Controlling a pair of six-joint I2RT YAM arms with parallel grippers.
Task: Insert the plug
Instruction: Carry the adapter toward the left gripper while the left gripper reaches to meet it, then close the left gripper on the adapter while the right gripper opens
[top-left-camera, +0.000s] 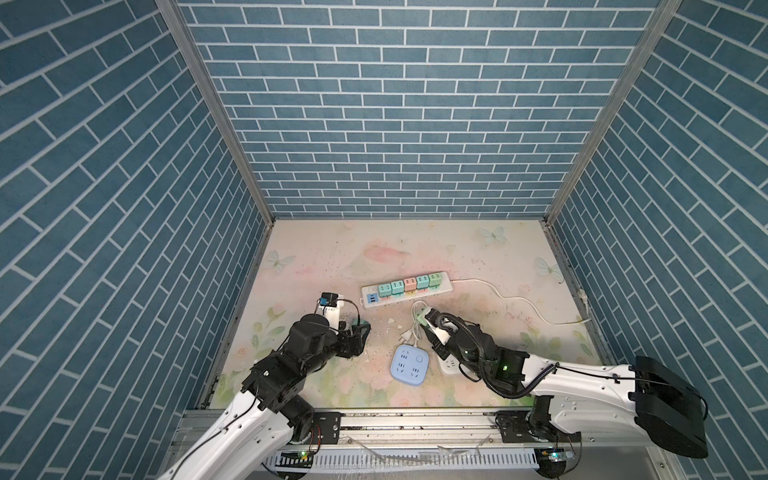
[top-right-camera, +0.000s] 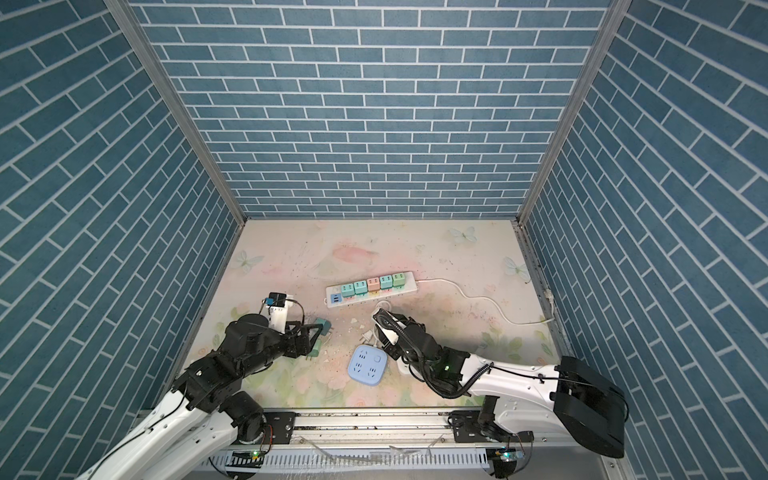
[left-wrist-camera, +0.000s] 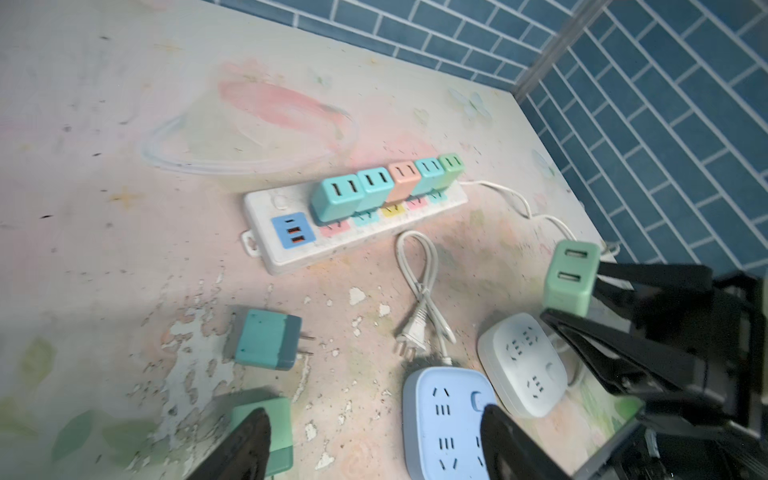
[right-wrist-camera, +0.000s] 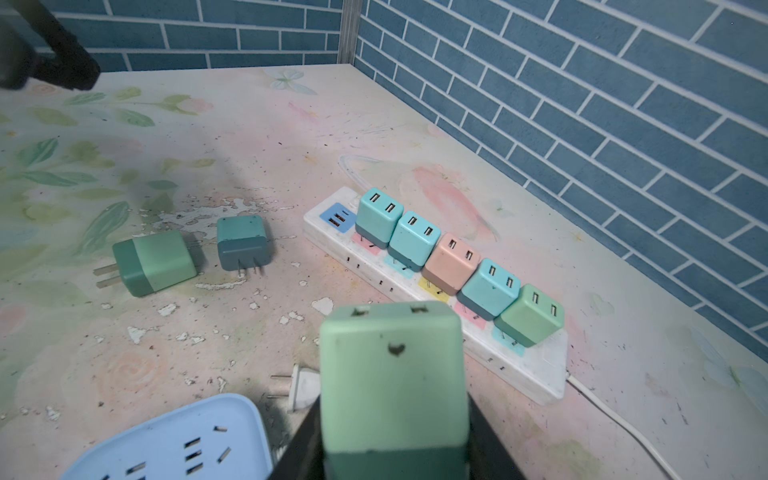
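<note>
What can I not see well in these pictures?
Prongs of the light green adapter: right wrist view, hidden by the right jaws and the lower edge.
The white socket block: both top views, mostly under the right arm.
The two-tone green adapter: left wrist view, blurred, partly under the left jaws; contact unclear.
Slots of the power strip: top views, too small.

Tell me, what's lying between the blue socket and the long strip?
A looped white cord with its plug lies there, clearest in the left wrist view.
</note>
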